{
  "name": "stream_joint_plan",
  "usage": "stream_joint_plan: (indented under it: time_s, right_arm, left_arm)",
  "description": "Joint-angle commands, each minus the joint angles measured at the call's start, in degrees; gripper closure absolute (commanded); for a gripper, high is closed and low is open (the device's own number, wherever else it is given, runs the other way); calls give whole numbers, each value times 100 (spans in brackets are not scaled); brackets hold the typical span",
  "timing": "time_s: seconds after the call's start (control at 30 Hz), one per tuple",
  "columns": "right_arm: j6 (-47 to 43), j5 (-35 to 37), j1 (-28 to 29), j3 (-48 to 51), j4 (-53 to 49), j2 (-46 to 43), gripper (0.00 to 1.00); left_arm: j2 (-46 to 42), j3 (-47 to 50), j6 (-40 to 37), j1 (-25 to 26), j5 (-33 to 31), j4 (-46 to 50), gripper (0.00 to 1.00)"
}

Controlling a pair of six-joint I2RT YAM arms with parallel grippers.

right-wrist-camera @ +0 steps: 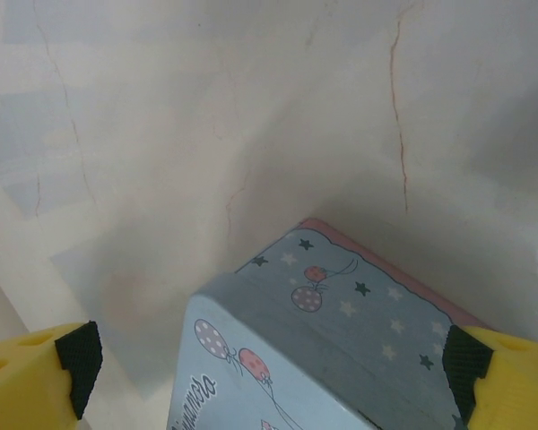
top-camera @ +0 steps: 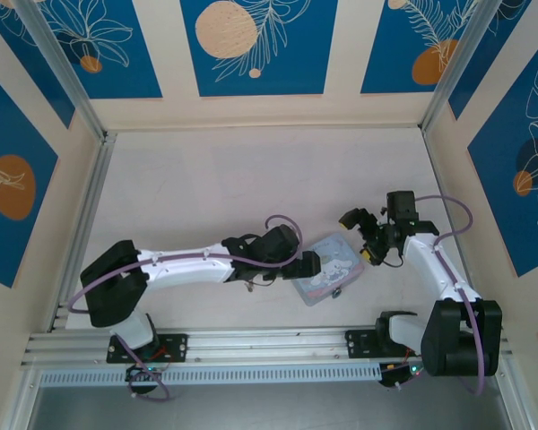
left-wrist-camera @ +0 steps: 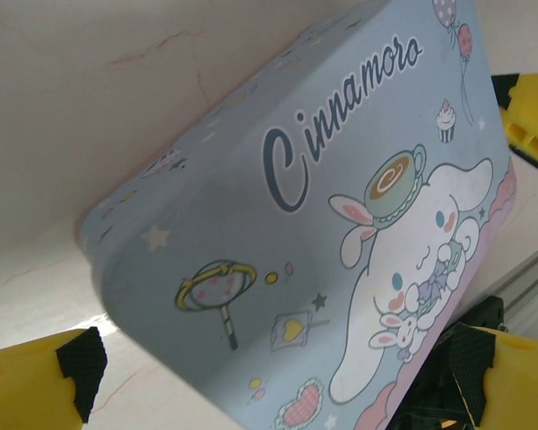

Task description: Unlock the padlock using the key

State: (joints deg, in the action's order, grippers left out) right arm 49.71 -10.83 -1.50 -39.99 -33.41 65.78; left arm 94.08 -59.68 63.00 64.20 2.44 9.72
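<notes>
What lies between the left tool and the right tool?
The pale blue tin lies between the left tool and the right tool, close to both; the top external view shows this.

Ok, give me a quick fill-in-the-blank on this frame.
1. The tin has a pale ___ lid.
2. The cartoon character printed on it is ___.
3. The fingers of the left gripper are ___.
Missing words: blue; white; yellow.
</notes>
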Motion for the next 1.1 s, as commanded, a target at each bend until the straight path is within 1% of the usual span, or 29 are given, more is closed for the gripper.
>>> stream_joint_plan:
  time_s: [0.0, 0.07, 0.2, 0.4, 0.6, 0.73, 0.9, 1.07]
  right_arm:
    - [189, -339, 62, 164, 131, -142, 1]
    - [416, -439, 163, 240, 266, -184, 1]
    - [930, -512, 520, 263, 519, -164, 1]
    - [1926, -341, 1074, 206, 1161, 97, 1]
    - [2421, 16, 1707, -351, 1630, 1025, 1]
    - [2585, 188, 2101, -900, 1838, 1753, 1]
    - [2647, 313, 2344, -1570, 1862, 2493, 0]
    - [2750, 421, 2409, -1929, 1900, 2896, 0]
  left_arm:
    - [154, -131, 313, -19, 151, -486, 0]
    - [198, -78, 401, -127, 210, -729, 0]
    - [282, -152, 358, -433, 339, -843, 0]
    - [317, -123, 165, -1016, 484, -1007, 0]
    - [360, -190, -212, -1790, 709, -987, 0]
    - [352, -261, -470, -2169, 787, -862, 0]
    - [329, -246, -639, -2482, 899, -796, 0]
    - [405, -254, -727, -2798, 1058, -833, 0]
